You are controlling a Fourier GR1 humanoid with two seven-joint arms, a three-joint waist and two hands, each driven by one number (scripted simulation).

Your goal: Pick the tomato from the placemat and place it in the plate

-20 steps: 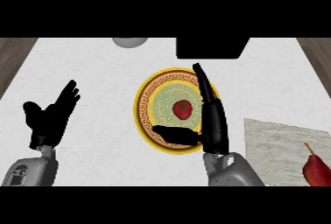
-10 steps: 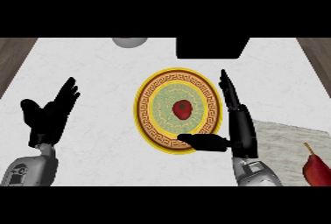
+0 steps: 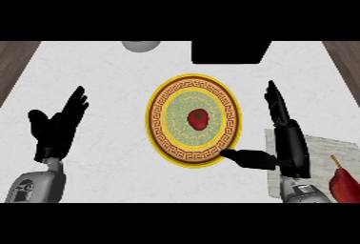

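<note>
Tomato (image 3: 199, 119) is seen lying in the middle of the plate (image 3: 157, 119); it is red, smooth and rounded, slightly taller than wide. The plate is round, with a yellow rim, a dark key-pattern band inside the rim and a pale green, finely patterned centre. It is set on the white, faintly marbled bench (image 3: 105, 76).

The placemat (image 3: 320, 147) is shown at the right as a grey, mottled rectangle, well apart from the tomato. Its left part is covered by the right hand (image 3: 287, 143) and forearm, and it runs to the view's right edge. On it 1 dark red, pear-shaped fruit (image 3: 343, 183) with a thin stem is partly cut off; its kind cannot be told.

The fingers of the right hand are held straight and close together, pointing up the view just beside the plate, with nothing held. The thumb (image 3: 246, 158) is stretched sideways, its tip over the plate's lower right rim; whether contact is made cannot be told. The left hand (image 3: 60, 126) is shown at the left, resting open with fingers up, holding nothing.

At the top 1 grey bowl (image 3: 141, 45) and 1 black block (image 3: 231, 52) are each cut off, and what the block is cannot be made out.
</note>
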